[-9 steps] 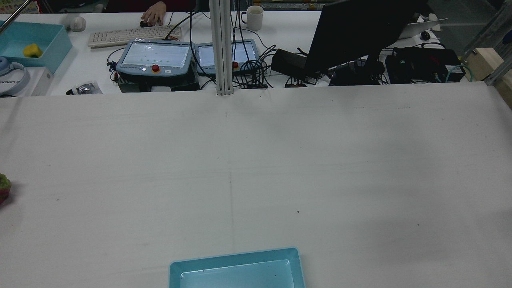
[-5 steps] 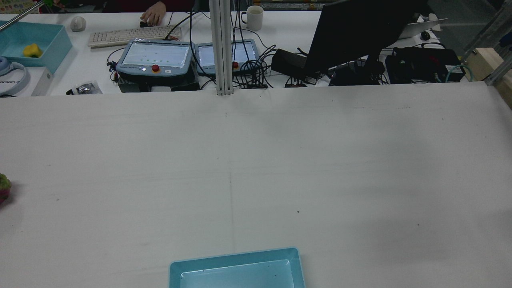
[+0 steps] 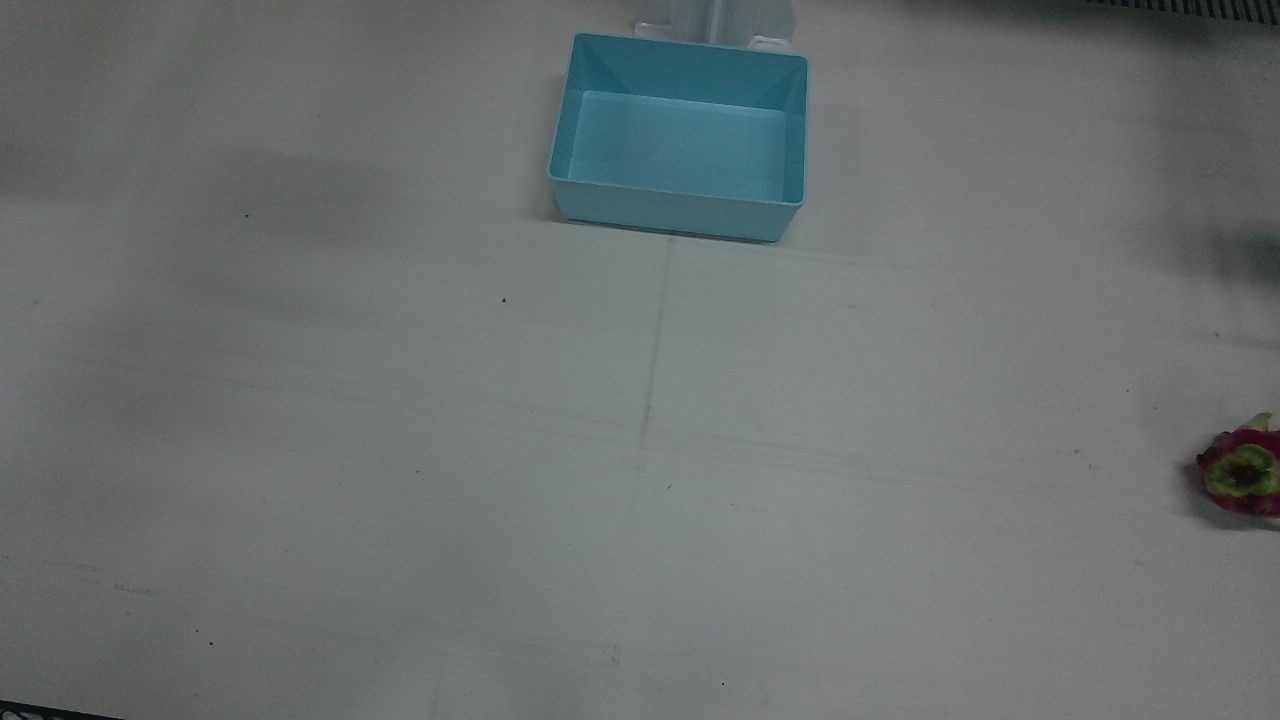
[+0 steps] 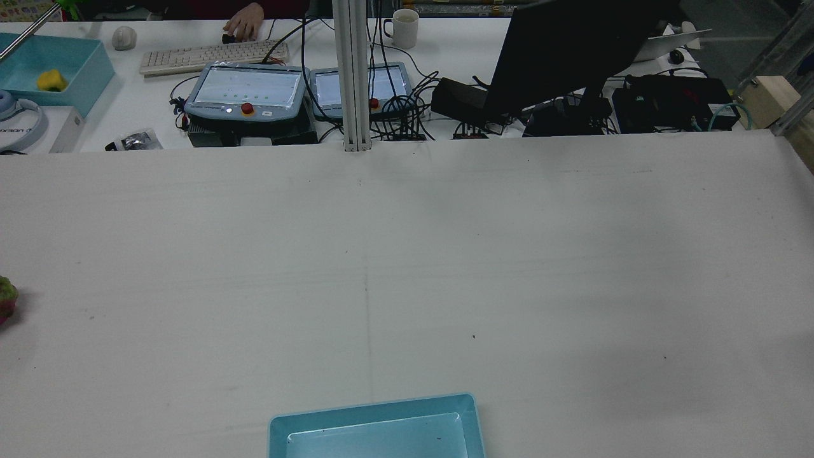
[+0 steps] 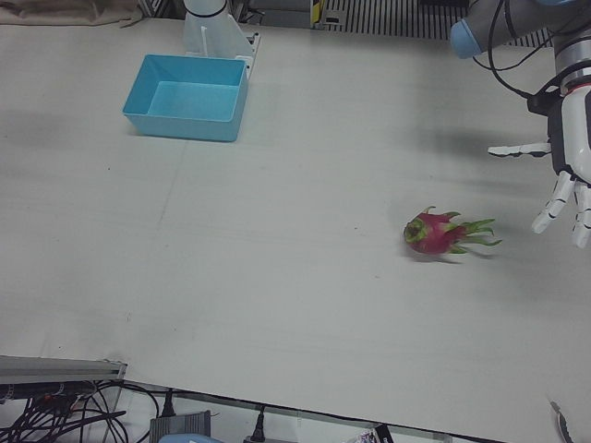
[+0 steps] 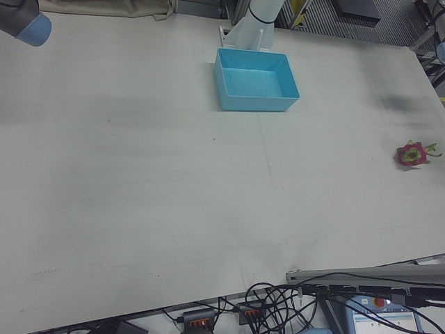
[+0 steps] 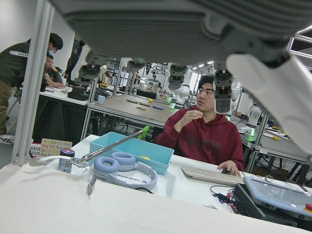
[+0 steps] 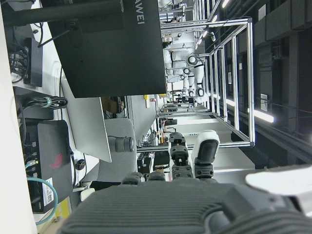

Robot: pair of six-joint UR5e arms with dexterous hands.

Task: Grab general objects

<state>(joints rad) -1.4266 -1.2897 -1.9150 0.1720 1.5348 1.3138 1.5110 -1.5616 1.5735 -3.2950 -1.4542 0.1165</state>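
dragon fruit (image 5: 441,233) on table | near left hand (image 5: 565,173) | fingers (image 5: 552,202) spread, apart from it

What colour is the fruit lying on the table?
The dragon fruit is pink-red with green scale tips; the left-front view shows it best.

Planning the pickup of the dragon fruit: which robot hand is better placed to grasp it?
The left. The left robot hand hangs open just beside the dragon fruit, which lies on the robot's left half of the table. The right robot hand shows only in its own camera, away from the fruit.
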